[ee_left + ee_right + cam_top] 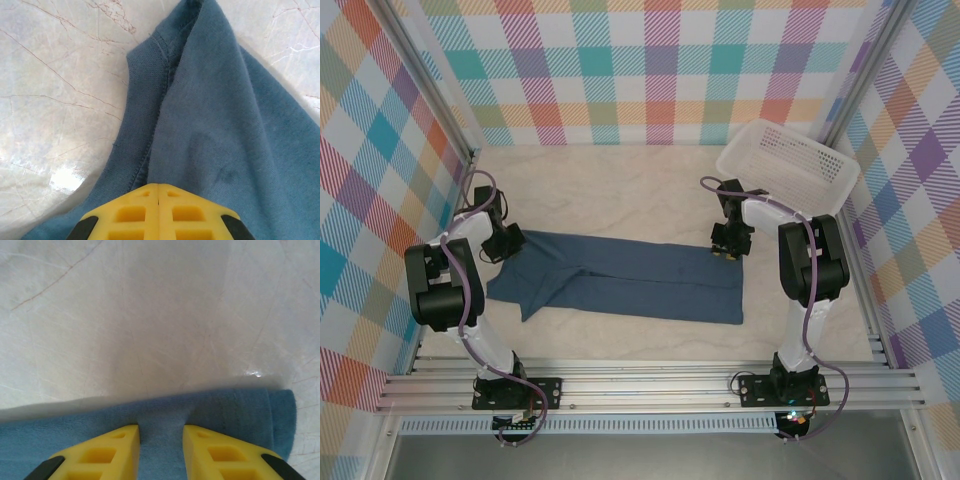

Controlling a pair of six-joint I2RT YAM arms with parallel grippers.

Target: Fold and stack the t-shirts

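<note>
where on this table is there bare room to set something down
Bare marble-look table runs between the dark teal-blue cotton t-shirt and the plaid back wall, left of the white perforated plastic basket. A narrower strip lies between shirt and near aluminium rail. Crowded: the middle band under the shirt, and the far right corner with the basket.

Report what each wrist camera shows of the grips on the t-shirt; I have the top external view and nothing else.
Observer: Left wrist: the left fingers are pressed together, tip to tip, with the t-shirt drawn up into them.
Operator: Give me the right side.
Observer: Right wrist: the right fingers stand apart, with cloth lying flat between them.
Operator: Say where on the shirt that is.
Observer: At a folded edge, close to its corner; bare table lies just beyond.
</note>
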